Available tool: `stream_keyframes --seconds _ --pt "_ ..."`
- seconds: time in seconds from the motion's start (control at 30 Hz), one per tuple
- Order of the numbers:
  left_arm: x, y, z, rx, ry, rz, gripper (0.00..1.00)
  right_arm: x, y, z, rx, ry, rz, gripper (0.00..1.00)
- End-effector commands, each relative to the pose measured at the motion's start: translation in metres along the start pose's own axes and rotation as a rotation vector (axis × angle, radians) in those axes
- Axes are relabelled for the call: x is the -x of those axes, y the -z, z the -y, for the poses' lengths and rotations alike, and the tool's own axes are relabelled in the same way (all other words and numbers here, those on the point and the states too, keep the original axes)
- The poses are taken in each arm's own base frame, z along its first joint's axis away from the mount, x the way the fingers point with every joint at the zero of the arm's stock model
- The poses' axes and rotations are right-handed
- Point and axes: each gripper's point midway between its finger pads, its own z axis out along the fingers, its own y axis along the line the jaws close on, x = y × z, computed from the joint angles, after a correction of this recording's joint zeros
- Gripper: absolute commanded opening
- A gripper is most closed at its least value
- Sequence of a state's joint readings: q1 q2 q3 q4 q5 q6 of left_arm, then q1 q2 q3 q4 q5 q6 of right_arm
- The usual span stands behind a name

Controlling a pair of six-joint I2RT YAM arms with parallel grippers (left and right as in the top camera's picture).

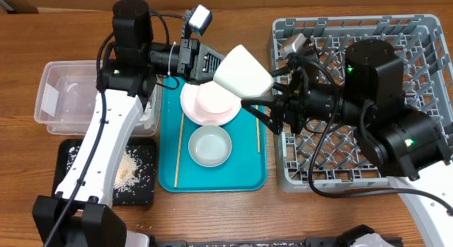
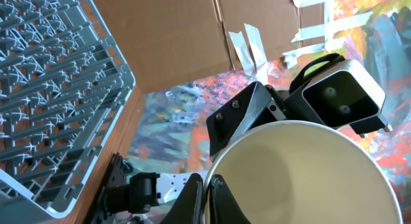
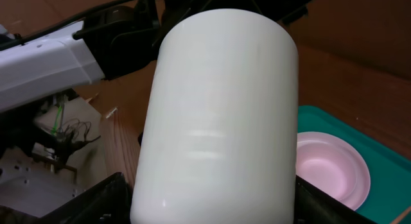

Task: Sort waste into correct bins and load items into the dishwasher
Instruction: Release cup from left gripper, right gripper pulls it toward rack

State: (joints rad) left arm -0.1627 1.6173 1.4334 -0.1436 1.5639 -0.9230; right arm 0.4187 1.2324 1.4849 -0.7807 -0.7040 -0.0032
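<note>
**Cup in mid-air between two arms: the handover is where it could drop**

The small white cup hangs tilted on its side above the 12 o'clock end of the teal tray. It is up and to the right of the pink bowl, which sits on the pink plate. The left fingers are closed on the cup's rim, one inside the mouth and one outside. The right fingers are spread to either side of the cup's body; I cannot tell whether they press on it.

As I judge it, the main risk is timing. If the left fingers let go before the right pair has truly clamped, the cup falls close to the pink bowl. It could chip the bowl or bounce toward the grey-green bowl at 6 o'clock.

The cup's wall looks smooth, glossy and round, so a light or off-centre squeeze may let it slip or twist. If both arms grip and then pull apart, the thin rim hold would be wrenched.

The dish rack lies at 3 o'clock. On a swing that way, the cup could catch the rack's near wall or pegs and be knocked loose onto the counter.
</note>
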Motion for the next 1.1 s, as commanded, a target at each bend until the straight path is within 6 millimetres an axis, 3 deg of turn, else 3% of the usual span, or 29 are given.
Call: stream_keyframes --seconds 0.0,0.17,0.3,0.73,1.07 --pt "-0.003 -0.002 0.011 -0.013 -0.008 -0.019 0.04 0.008 0.005 -0.027 0.1 0.04 0.019 0.78" --pt "-0.007 -0.01 0.012 -0.02 -0.008 -0.042 0.04 0.007 0.003 -0.023 0.093 0.035 0.015 0.78" --pt "-0.009 -0.014 0.012 -0.024 -0.011 -0.054 0.04 0.01 0.002 -0.013 0.034 0.041 0.028 0.69" --pt "-0.013 -0.016 0.01 -0.027 -0.013 -0.06 0.04 0.024 0.003 -0.007 -0.01 0.079 0.081 0.52" --pt "-0.021 -0.023 0.006 -0.033 0.006 -0.078 0.04 0.028 0.003 -0.002 -0.042 0.086 0.095 0.47"
